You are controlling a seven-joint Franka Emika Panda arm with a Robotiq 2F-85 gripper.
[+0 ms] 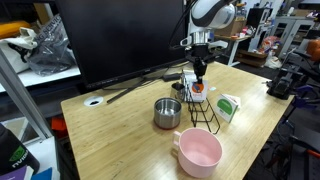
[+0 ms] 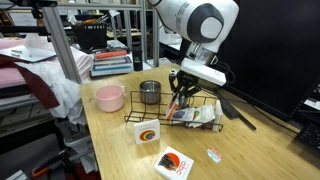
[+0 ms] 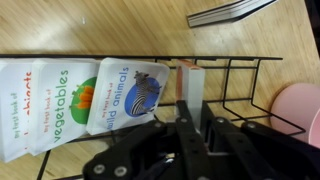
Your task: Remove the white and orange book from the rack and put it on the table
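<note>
The black wire rack [image 1: 206,113] stands mid-table on the light wooden table [image 1: 120,135]; it also shows in an exterior view [image 2: 140,119] and in the wrist view [image 3: 245,75]. My gripper [image 3: 197,108] comes down at a slant into the rack in both exterior views [image 1: 199,77] [image 2: 177,98]. Its fingers are shut on the top edge of the thin white and orange book [image 3: 189,80], which stands upright in a rack slot [image 1: 198,89]. Most of the book shows below the fingers.
Other white books, "vegetables" [image 3: 65,100] and "wild animals" [image 3: 125,95], lean in the rack beside it. A steel pot [image 1: 167,112], a pink bowl [image 1: 198,152] and a white and green book [image 1: 230,106] stand nearby. A black monitor [image 1: 130,40] stands behind. Small cards [image 2: 175,163] lie on the table.
</note>
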